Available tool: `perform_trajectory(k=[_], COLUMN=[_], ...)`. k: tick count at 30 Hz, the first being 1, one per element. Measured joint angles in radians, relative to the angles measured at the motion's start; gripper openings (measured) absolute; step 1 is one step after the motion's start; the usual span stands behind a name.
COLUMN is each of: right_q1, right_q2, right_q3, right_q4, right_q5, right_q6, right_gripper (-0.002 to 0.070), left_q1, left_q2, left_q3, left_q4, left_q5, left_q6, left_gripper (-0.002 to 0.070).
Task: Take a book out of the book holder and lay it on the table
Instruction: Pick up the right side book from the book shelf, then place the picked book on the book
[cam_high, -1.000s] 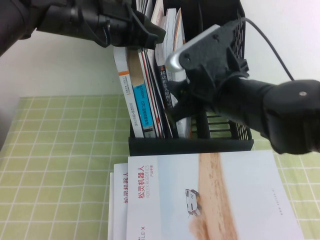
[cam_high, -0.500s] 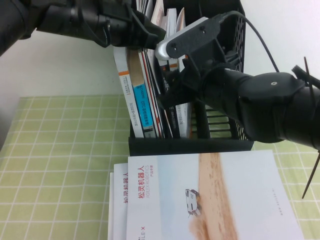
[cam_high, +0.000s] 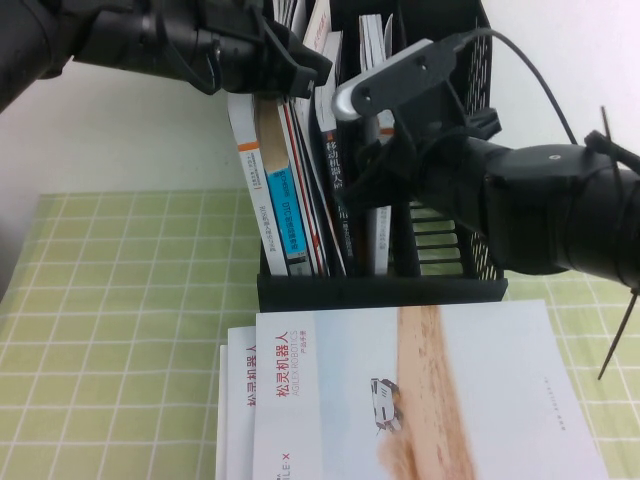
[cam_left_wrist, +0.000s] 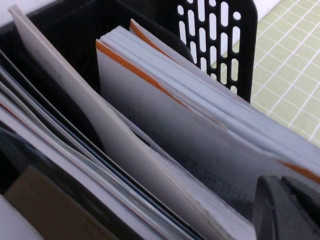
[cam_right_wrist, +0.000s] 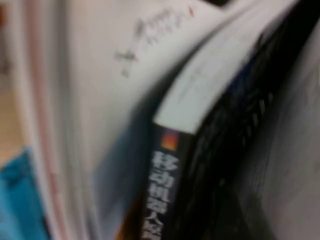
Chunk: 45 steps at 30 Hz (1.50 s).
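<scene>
The black book holder (cam_high: 380, 290) stands at the back of the table with several upright and leaning books. My left gripper (cam_high: 305, 68) is at the top edges of the left books, and looks shut and empty. In the left wrist view white, orange-edged books (cam_left_wrist: 165, 125) stand farther right inside the holder (cam_left_wrist: 220, 30). My right gripper (cam_high: 362, 180) is in among the middle books, by a dark-spined book (cam_high: 336, 170) and a white book (cam_high: 376, 235). The right wrist view shows that dark spine (cam_right_wrist: 167, 195) very close.
A stack of white-covered books (cam_high: 400, 390) lies flat on the green checked cloth (cam_high: 120, 330) just in front of the holder. My right arm (cam_high: 560, 210) reaches in from the right, with a cable arching over it.
My right arm has shifted at the holder. The white book in the middle section went from leaning to nearly upright. My left arm has not moved.
</scene>
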Motion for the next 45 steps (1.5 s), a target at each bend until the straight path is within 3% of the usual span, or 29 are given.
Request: perform_trajectory(k=[6,10,11,21,25,30,37,41,45], right_q1=[-0.091,-0.125,-0.127,-0.134,-0.181,-0.283,-0.351,-0.349,-0.346], right_q2=[0.051,0.053,0.051,-0.122,-0.252,-0.394,-0.519,-0.525,-0.526], right_q3=[0.0,0.0,0.0,0.018,0.018,0.018,0.01,-0.006,-0.076], right_q4=[-0.023,-0.027,-0.025,-0.022,-0.003,-0.012,-0.407,-0.64,-0.822], right_q5=[0.093,0.177,0.195,0.255,0.296,0.483,0.855,1.158,1.326], right_q6=[0.151,0.163,0.165,0.056,0.02,0.035,0.417,0.536,0.616], right_gripper=[0.0336,0.0138,0.012,0.0121,0.0121,0.0121,0.012,0.012,0.012], left_q1=[0.0,0.0,0.0,0.0,0.0,0.002,0.002,0.002,0.004], left_q2=[0.0,0.0,0.0,0.0,-0.007,-0.062,-0.2,-0.276,-0.326], left_q3=[0.0,0.0,0.0,0.0,0.002,0.008,0.01,0.01,0.01], left_q4=[0.0,0.0,0.0,-0.021,-0.032,-0.021,0.066,0.173,0.22], left_q5=[-0.002,-0.002,-0.003,0.001,0.027,0.071,0.1,0.118,0.145], left_q6=[0.0,0.0,0.0,-0.005,-0.007,-0.009,-0.094,-0.192,-0.248], left_gripper=[-0.0003,-0.0003,-0.0003,-0.0003,-0.0003,-0.0003,-0.0003,-0.0003,-0.0003])
